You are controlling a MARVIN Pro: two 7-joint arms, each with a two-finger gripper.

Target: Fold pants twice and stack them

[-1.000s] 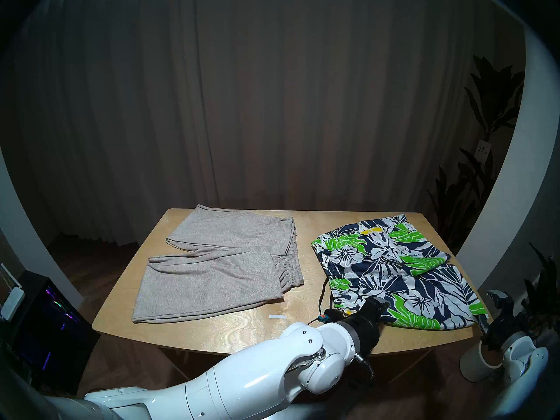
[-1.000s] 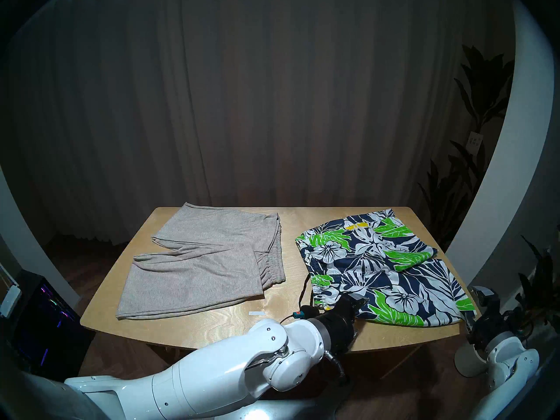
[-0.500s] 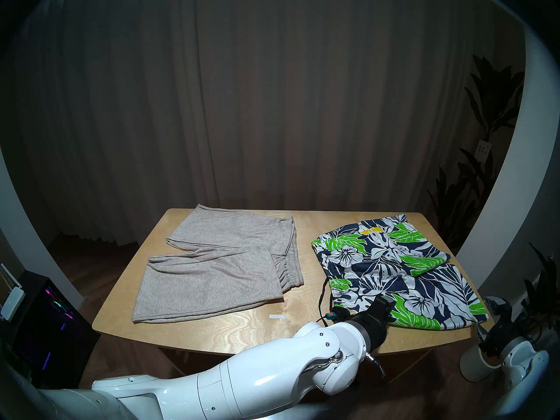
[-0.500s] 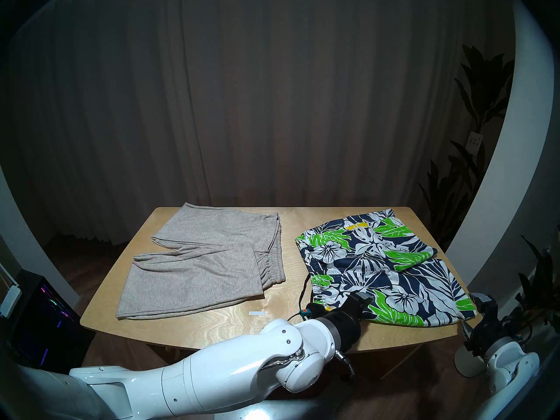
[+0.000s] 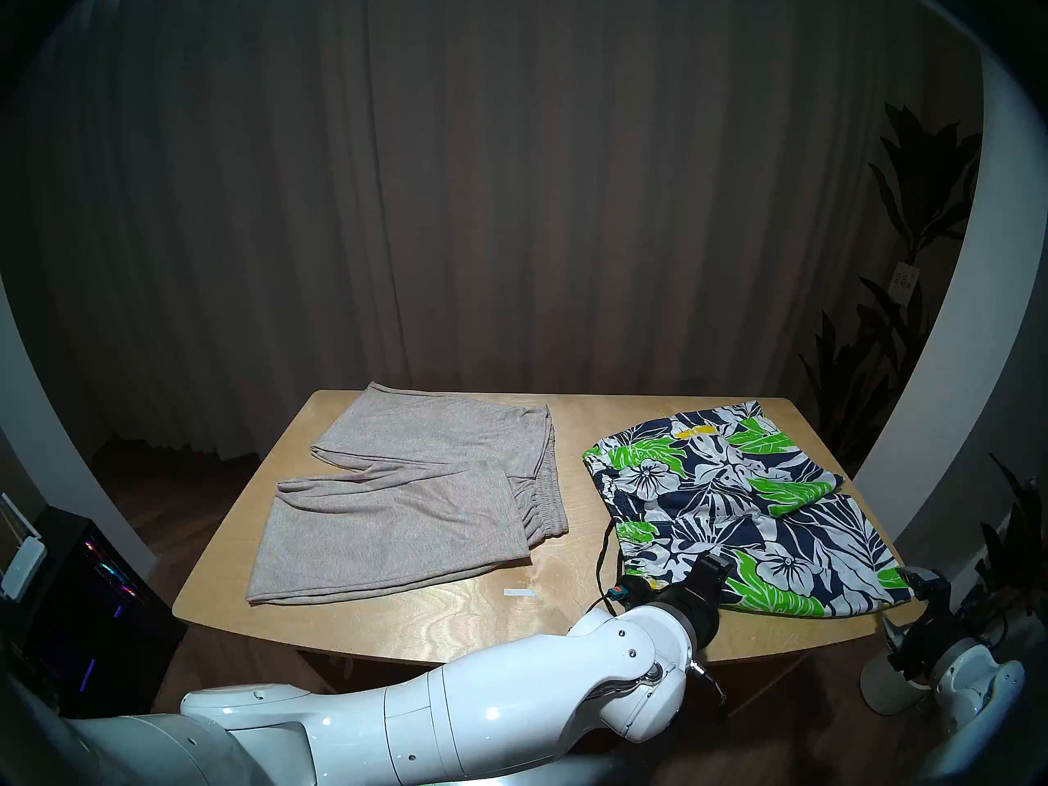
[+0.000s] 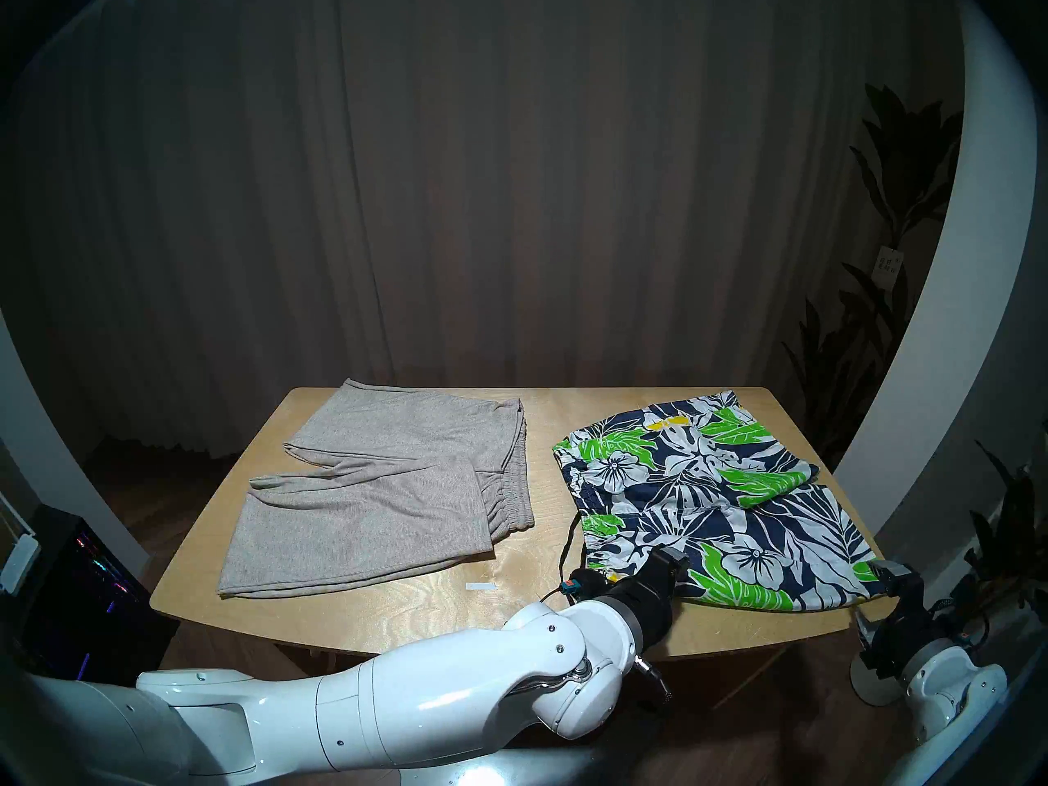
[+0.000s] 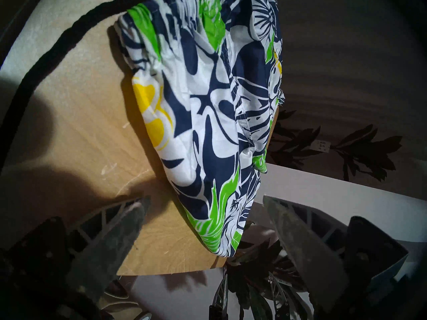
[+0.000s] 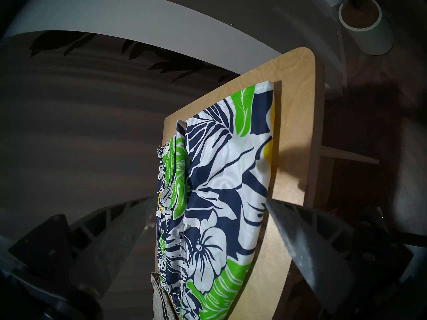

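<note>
Left gripper gaping empty over crinkly floral shorts, right gripper likewise

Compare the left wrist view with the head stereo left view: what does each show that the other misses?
Only the left wrist view shows the open left tool from behind its fingers, nothing between them, and the floral shorts' gathered waist corner with a yellow patch up close.

Only the head view shows the grey-beige pants folded on the table's left half, and the right tool at the shorts' near right corner.

Both show the shorts, their black drawstring and the wooden table.
</note>
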